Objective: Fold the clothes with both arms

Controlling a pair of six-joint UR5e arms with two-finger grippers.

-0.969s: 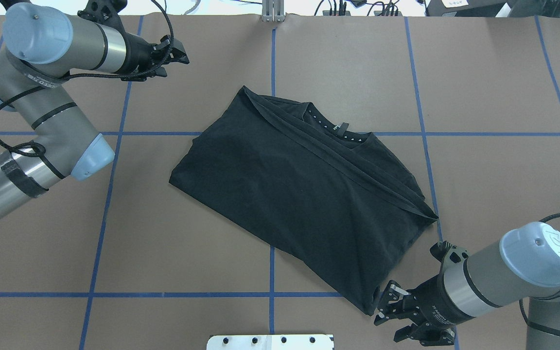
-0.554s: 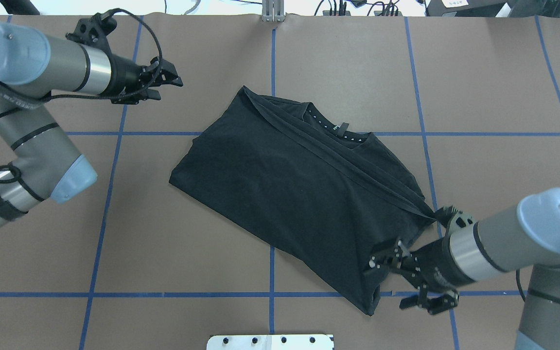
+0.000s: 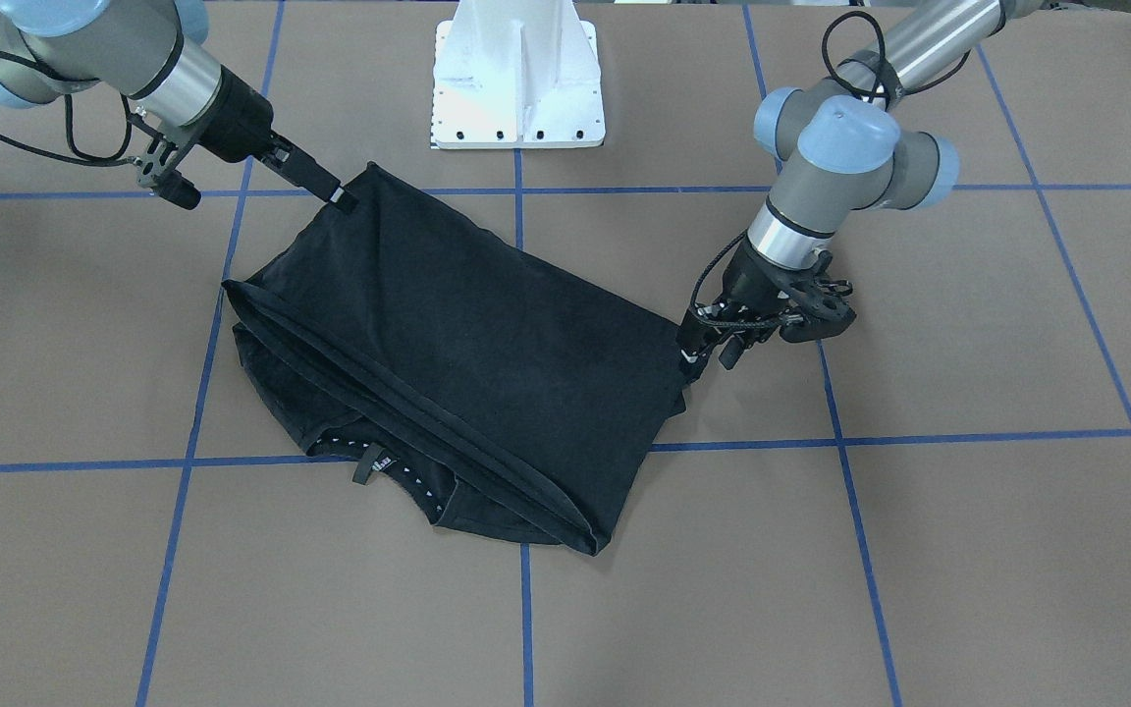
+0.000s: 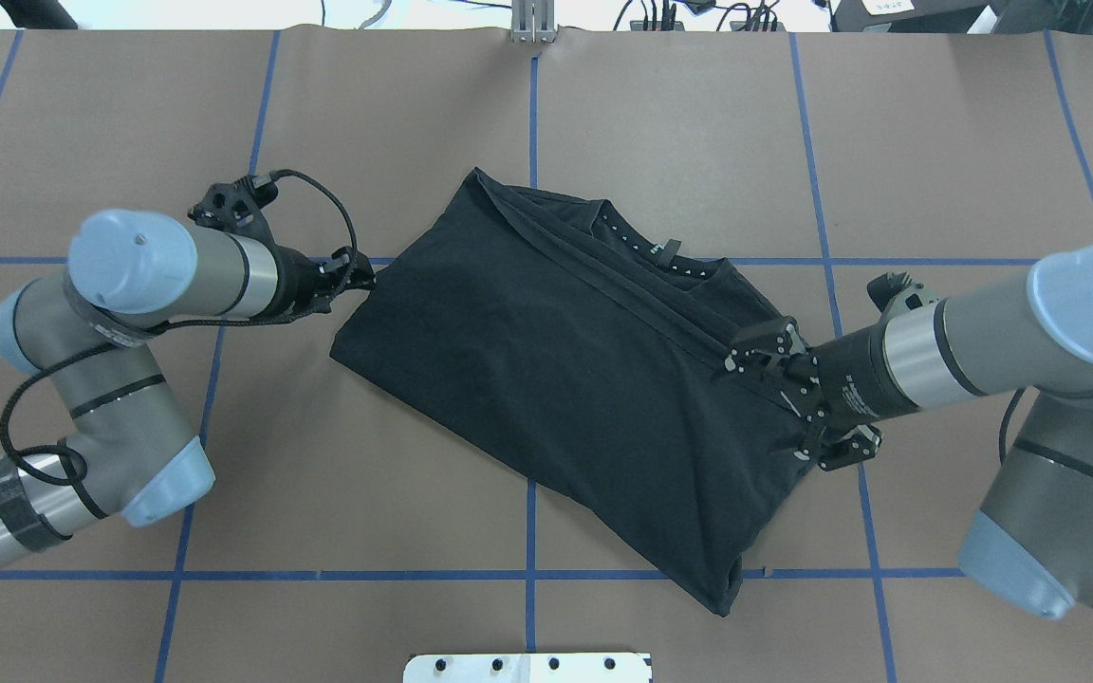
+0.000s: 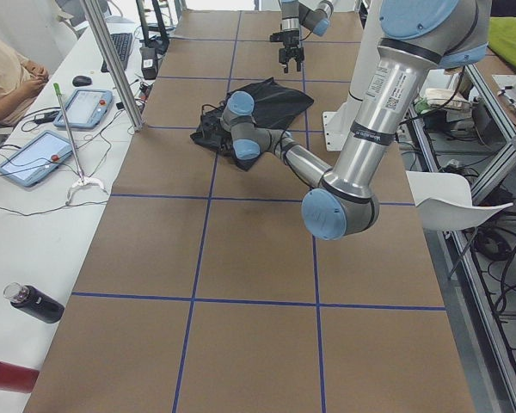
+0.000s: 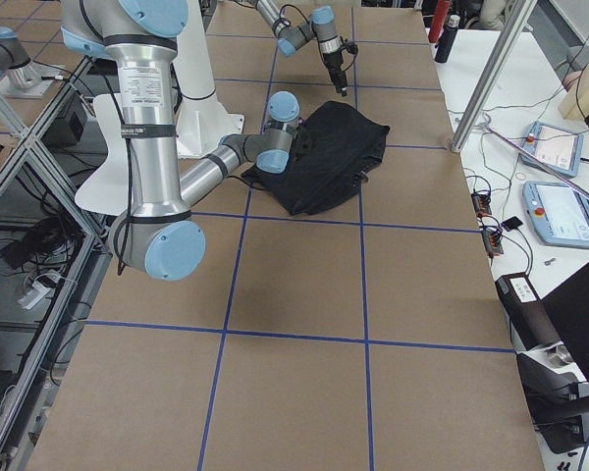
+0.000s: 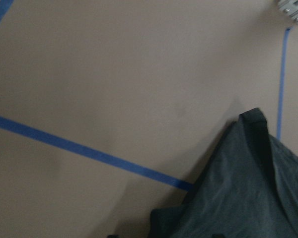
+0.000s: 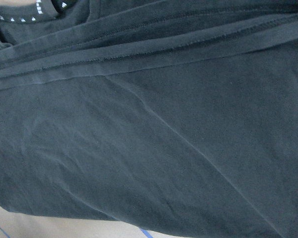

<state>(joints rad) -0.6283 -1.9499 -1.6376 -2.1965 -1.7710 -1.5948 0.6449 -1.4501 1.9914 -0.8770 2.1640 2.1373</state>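
Shirt: the black T-shirt [image 4: 584, 379] lies folded between my two grippers, a slanted slab on the table [image 4: 224, 493], plain back up.
Long axis: it runs diagonally, from the corner near my left gripper down toward the robot-side corner ahead of my right gripper; the doubled hem band crosses it along the far edge, by the collar [image 4: 660, 254].
Right gripper: my right gripper [image 4: 779, 398] sits over the shirt's right edge, fingers spread across the cloth; the shirt stretches away to its left. I cannot tell whether fabric is between them.
Left gripper: my left gripper [image 4: 357, 280] hovers above the shirt's left corner, the shirt lying to its right. Its fingers are part open; they pinch no cloth.
Nearer arm: each is at its own end, so I judge the next fold needs both.
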